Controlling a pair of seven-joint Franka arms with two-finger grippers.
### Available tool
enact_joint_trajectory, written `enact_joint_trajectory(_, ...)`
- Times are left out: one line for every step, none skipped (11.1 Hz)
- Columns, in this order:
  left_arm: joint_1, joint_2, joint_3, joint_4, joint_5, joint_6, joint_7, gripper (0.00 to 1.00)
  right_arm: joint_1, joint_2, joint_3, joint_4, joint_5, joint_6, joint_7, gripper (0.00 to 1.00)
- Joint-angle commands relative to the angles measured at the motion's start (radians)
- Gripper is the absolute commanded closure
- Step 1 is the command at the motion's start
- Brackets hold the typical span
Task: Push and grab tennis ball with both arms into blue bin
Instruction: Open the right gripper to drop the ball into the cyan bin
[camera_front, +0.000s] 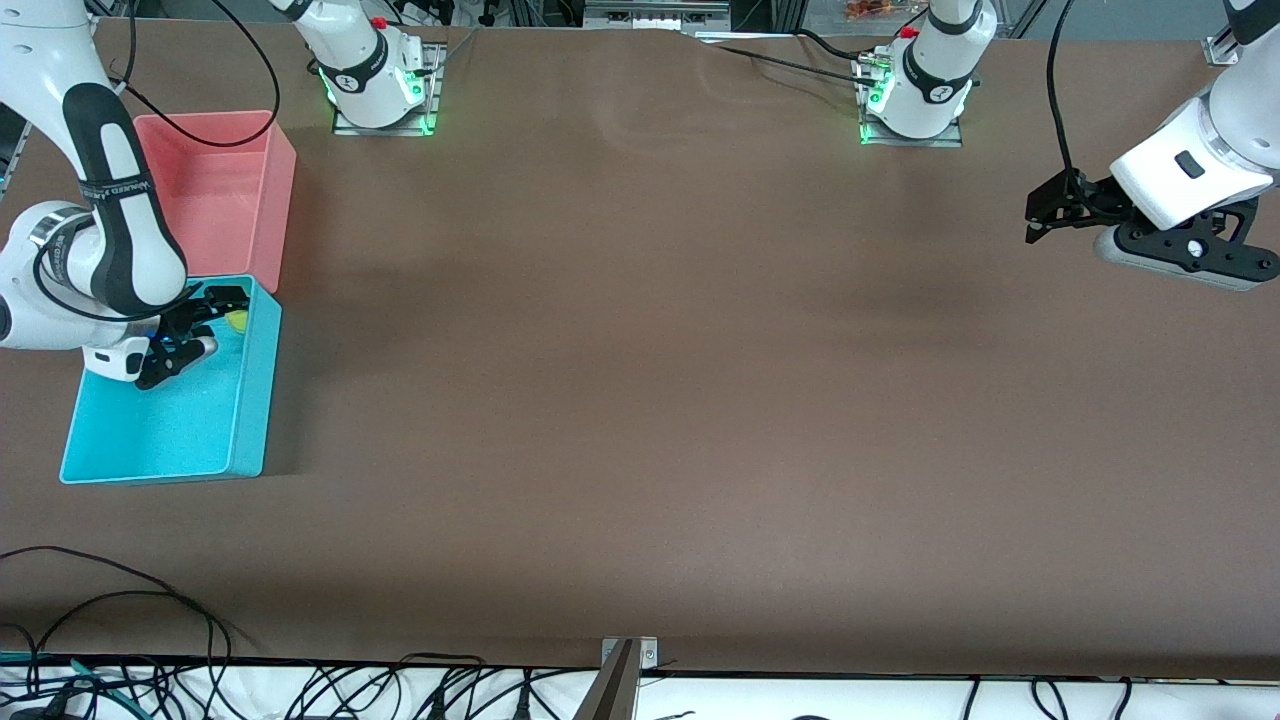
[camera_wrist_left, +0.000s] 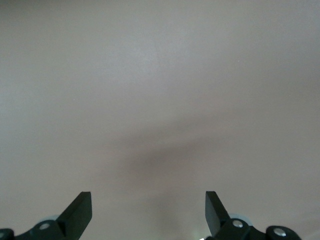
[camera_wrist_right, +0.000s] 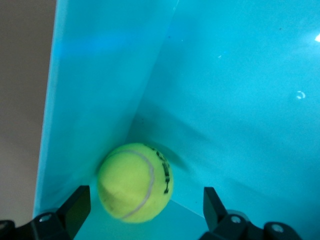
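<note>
Front view: tennis ball half-hidden by right gripper

**Colours and markings**

Ball: yellow-green, pale curved seam, dark lettering. Blue bin: bright cyan throughout. Second bin: salmon pink. Table: plain matte brown. Arms: white with black bands; grippers black. Bases: lit green.

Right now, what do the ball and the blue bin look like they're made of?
The tennis ball looks like fuzzy yellow-green felt, matte, with a pale curved seam. The blue bin looks like smooth moulded plastic, slightly glossy: small light glints show on its inner surface.
</note>
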Motion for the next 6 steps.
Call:
enact_joint_trajectory(0.004, 0.003, -0.003, 0.025, 0.018, -0.025, 0.025, 0.0, -0.012, -0.041, -0.015, 0.023, 0.006, -0.026, -0.046, 0.0)
enact_joint_trajectory(0.004, 0.005, -0.003, 0.025, 0.018, -0.023, 0.025, 0.0, -0.013, -0.044, -0.017, 0.037, 0.008, -0.052, -0.052, 0.01)
enact_joint_trajectory(0.004, 0.007, -0.003, 0.024, 0.018, -0.025, 0.025, 0.0, -0.013, -0.046, -0.017, 0.058, 0.011, -0.083, -0.048, 0.01)
enact_joint_trajectory(0.004, 0.005, -0.003, 0.019, 0.021, -0.025, 0.026, 0.0, -0.01, -0.052, -0.017, 0.086, 0.012, -0.107, -0.039, 0.01)
enact_joint_trajectory(0.004, 0.005, -0.001, 0.019, 0.021, -0.025, 0.026, 0.0, -0.004, -0.072, -0.015, 0.107, 0.014, -0.132, -0.01, 0.01)
enact_joint_trajectory(0.004, 0.005, -0.001, 0.019, 0.021, -0.025, 0.026, 0.0, 0.002, -0.098, -0.012, 0.123, 0.006, -0.161, 0.042, 0.01)
